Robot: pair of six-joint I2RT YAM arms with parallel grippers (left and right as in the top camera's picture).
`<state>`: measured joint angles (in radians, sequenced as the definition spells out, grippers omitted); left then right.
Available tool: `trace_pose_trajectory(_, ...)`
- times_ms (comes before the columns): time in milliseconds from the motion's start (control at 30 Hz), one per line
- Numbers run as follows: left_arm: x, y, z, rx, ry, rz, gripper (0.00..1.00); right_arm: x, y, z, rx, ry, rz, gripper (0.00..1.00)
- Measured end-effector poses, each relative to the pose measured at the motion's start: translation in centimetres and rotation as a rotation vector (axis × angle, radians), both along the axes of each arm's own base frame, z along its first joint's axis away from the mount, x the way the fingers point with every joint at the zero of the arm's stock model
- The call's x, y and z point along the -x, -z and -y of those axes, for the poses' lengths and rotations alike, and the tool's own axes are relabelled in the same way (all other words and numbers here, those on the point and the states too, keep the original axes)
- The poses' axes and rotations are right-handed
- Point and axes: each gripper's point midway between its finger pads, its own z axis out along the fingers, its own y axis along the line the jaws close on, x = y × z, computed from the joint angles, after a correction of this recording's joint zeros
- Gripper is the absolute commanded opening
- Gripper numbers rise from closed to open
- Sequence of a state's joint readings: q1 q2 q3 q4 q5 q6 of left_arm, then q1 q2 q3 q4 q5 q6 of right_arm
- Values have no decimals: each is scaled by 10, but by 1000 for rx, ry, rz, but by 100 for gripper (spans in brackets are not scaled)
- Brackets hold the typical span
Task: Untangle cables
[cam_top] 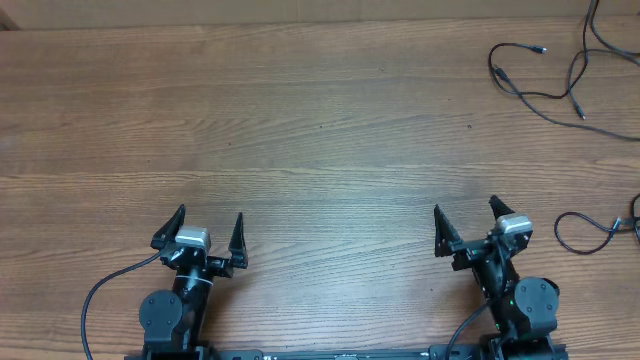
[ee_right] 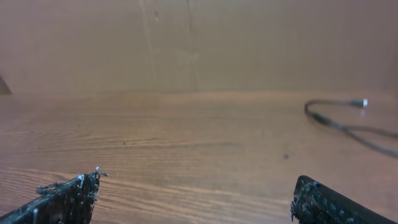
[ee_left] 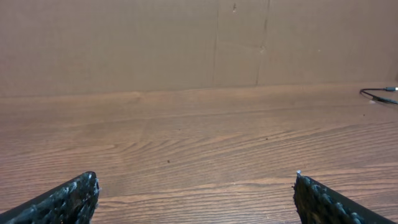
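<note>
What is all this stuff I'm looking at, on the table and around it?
table: one, brown wood, fills the overhead view
cables: a few, thin black, far right corner, crossing one another
cable loop: one, thin black, right edge, beside the right arm
wall: one, plain brown, behind the table
left gripper: one, black, near edge, open, holding nothing
right gripper: one, black, near edge, open, holding nothing

wood-grain table (cam_top: 320, 120), plain brown cardboard wall (ee_left: 124, 43) upright along its far edge
</note>
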<state>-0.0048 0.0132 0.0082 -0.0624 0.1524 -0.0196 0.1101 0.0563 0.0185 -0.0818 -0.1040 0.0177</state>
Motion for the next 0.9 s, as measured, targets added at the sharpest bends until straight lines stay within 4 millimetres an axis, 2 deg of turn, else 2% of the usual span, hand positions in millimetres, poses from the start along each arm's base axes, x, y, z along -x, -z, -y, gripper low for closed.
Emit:
trace_pose_trajectory(200, 0, 0, 0, 0, 0, 0, 100, 4, -10, -5, 78, -35, 65, 100)
trace_pose_trajectory(367, 0, 0, 0, 0, 0, 0, 100, 4, -10, -6, 133, -46, 80, 100)
trace_pose_trajectory(900, 0, 0, 0, 0, 0, 0, 100, 3, -10, 0, 116, -18, 74, 100)
